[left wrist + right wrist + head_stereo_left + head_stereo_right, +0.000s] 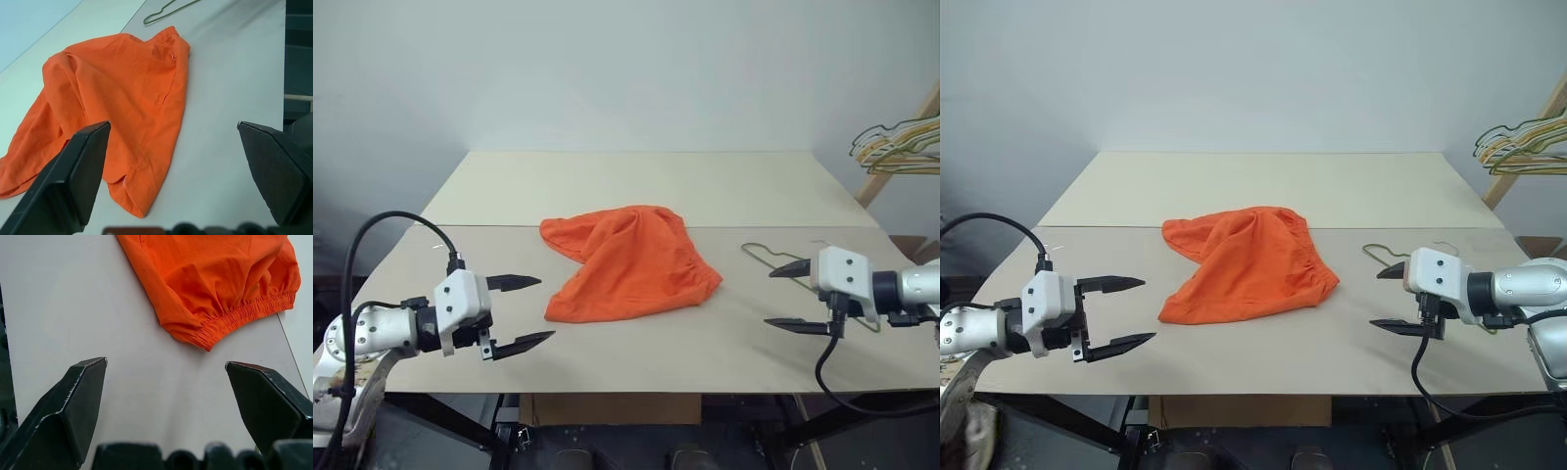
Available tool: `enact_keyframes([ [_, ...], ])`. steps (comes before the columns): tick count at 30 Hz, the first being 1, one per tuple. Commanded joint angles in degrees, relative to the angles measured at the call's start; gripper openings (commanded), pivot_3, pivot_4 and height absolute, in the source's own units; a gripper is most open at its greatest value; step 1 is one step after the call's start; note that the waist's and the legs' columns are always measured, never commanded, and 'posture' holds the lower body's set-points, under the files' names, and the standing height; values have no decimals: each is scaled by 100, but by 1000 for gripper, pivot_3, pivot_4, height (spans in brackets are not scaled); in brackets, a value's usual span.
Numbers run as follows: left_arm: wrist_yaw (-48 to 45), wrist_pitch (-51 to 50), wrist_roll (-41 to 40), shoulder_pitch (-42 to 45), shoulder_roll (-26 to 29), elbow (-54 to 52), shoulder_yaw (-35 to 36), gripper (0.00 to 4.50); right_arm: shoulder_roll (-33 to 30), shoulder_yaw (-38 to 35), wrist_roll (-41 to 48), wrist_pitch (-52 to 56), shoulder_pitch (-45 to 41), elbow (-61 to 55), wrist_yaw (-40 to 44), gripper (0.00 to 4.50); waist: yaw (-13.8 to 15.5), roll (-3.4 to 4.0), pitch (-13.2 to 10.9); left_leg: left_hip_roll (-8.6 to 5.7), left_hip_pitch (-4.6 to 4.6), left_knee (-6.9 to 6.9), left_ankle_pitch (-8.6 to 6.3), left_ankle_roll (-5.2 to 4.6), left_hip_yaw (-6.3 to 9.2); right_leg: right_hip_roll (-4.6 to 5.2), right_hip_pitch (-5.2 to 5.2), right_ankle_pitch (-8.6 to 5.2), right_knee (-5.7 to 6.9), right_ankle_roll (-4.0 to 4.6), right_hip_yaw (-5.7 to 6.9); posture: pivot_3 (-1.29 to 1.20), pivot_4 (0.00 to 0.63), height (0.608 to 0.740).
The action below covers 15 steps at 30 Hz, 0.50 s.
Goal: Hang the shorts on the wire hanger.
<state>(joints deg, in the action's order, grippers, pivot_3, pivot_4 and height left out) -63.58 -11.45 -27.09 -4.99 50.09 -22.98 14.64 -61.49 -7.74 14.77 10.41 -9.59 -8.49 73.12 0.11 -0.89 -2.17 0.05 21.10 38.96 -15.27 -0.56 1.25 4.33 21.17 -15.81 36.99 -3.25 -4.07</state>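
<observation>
**Desk:** Left eye view caption, please. Where did the shorts (631,264) sit?

**Photographer:** They lay crumpled in a heap near the middle of the beige table (636,186), gathered waistband turned toward the robot's right side. Nothing touched them.

**Desk:** And the grippers?

**Photographer:** Both hovered over the near part of the table, one on each side of the garment and well apart from it. The left gripper (521,313) pointed inward toward the shorts with its two black fingers spread wide and nothing between them. The right gripper (789,296) mirrored it from the other side, fingers also spread wide and empty.

**Desk:** The hanger?

**Photographer:** The wire hanger (760,257) lay flat on the table to the right of the shorts, just behind the right gripper, which hid much of it. Its thin olive-green wire showed beside the gripper's upper finger, apart from the fabric.

**Desk:** Anything in the background?

**Photographer:** A bunch of pale yellow-green hangers (898,144) hung on a slanted wooden pole (899,147) at the far right, off the table. A black cable (382,230) looped up from the left arm.
</observation>
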Motion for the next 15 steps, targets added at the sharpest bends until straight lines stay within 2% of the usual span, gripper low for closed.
enact_keyframes([
  [1, 47, -50, 2, 83, 111, -110, 97, 4500, -106, -96, 71, 13, -127, -116, -1, 4486, 1, 0, 0, 0, 0, 0, 0, 0, 0, 0, 0, 0, 0, 0, 0, 36, 0, 740],
  [15, 173, 17, 152, 134, 59, -114, -9, 4500, 7, 105, -49, -168, -294, 109, -60, 4486, 24, 0, 0, 0, 0, 0, 0, 0, -1, 0, 0, 0, 0, 0, 0, 45, 0, 740],
])
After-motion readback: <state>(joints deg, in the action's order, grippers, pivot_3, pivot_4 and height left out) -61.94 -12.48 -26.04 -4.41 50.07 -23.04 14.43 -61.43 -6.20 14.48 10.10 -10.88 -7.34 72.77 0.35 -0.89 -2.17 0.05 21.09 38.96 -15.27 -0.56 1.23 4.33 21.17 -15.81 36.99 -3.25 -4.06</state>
